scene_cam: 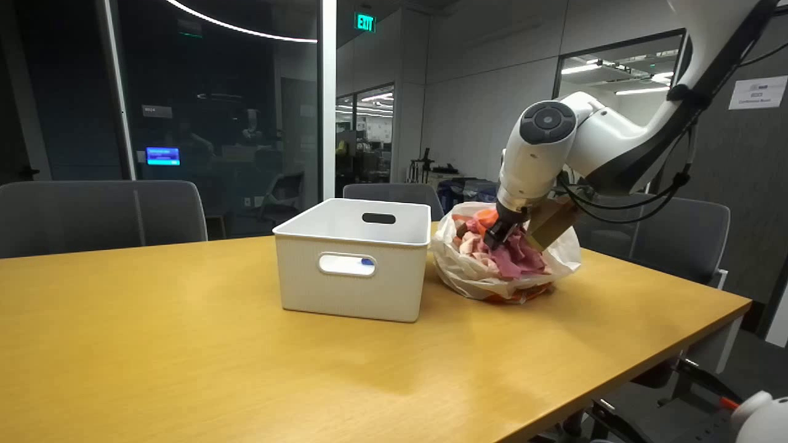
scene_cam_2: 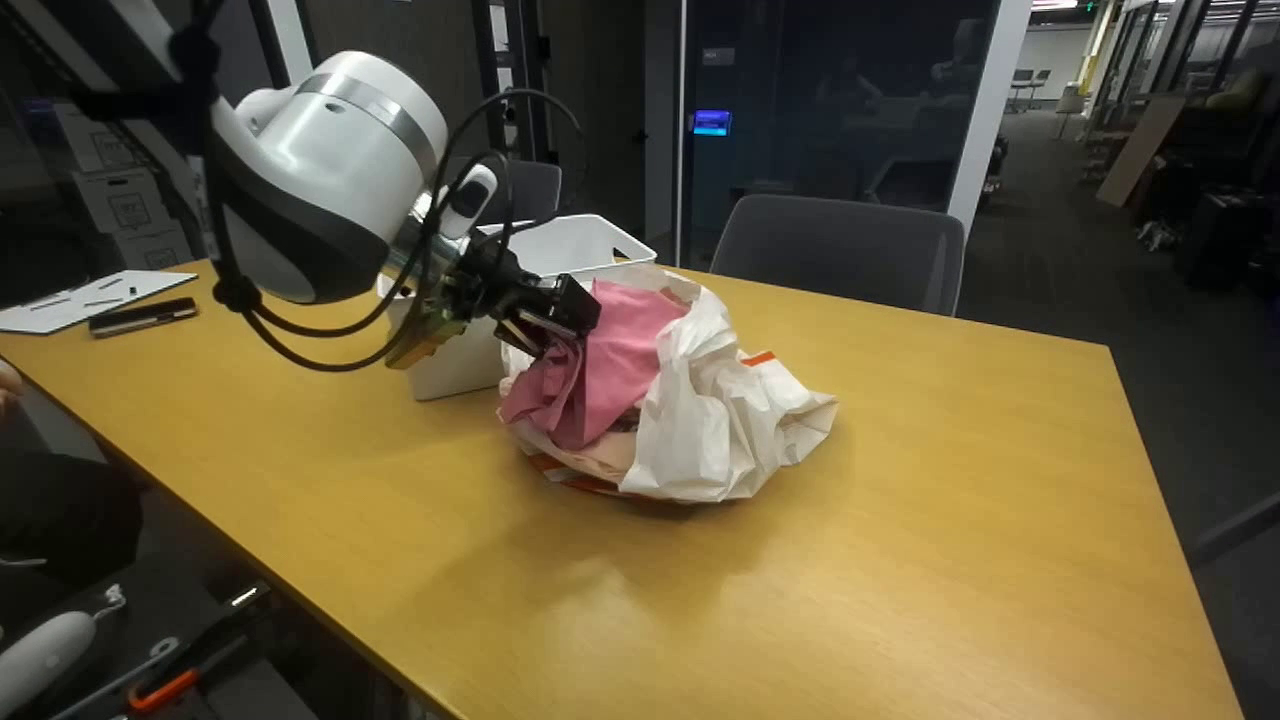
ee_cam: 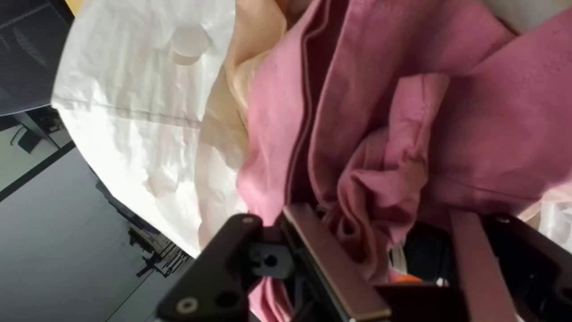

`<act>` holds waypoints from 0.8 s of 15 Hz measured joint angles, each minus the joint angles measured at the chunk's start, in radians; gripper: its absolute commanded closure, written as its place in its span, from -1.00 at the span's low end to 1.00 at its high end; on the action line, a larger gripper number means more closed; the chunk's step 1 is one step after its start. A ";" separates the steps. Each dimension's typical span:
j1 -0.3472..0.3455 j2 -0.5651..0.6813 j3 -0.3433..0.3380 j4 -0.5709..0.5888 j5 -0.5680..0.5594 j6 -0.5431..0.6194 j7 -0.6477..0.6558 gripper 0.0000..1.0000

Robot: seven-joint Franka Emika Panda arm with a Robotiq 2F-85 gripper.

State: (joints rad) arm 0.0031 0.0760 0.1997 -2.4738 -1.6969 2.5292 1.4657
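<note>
- claw [ee_cam: 380, 209]: its fingers [ee_cam: 479, 268] are closed on a bunched fold of the pink cloth [scene_cam_2: 632, 335]. cannot tell how firm the grip is.
- pink cloth: crumpled in the mouth of the white bag [scene_cam_2: 700, 430] in both exterior views, part of it draped toward the bag's rim below the claw.
- white bag: slumped on the counter [scene_cam: 184, 344], mouth spread. in an exterior view an orange item [scene_cam: 486, 216] and some paler cloth [scene_cam: 473, 247] lie in it alongside the pink cloth.
- white bin [scene_cam: 354, 298]: upright on the counter, just beside the bag. a small blue patch [scene_cam: 367, 262] shows through its front slot; cannot tell what it is. most of the bin's floor is hidden.
- done, as i judge it: the claw is at the pink cloth, with a fold between its fingers.
- left, as i judge it: the cloth is not clear of the bag.
- stage: early for this piece, i would say. beyond it, cannot tell from these views.
</note>
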 measured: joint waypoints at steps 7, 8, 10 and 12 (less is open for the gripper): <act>0.017 0.183 -0.042 0.169 0.139 0.034 -0.100 0.89; 0.017 0.198 -0.050 0.186 0.167 0.041 -0.131 0.91; 0.017 0.216 -0.067 0.215 0.180 0.041 -0.172 0.92; 0.017 0.224 -0.083 0.236 0.180 0.029 -0.198 0.91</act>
State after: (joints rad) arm 0.0200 0.3005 0.1168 -2.2377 -1.5169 2.5579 1.2674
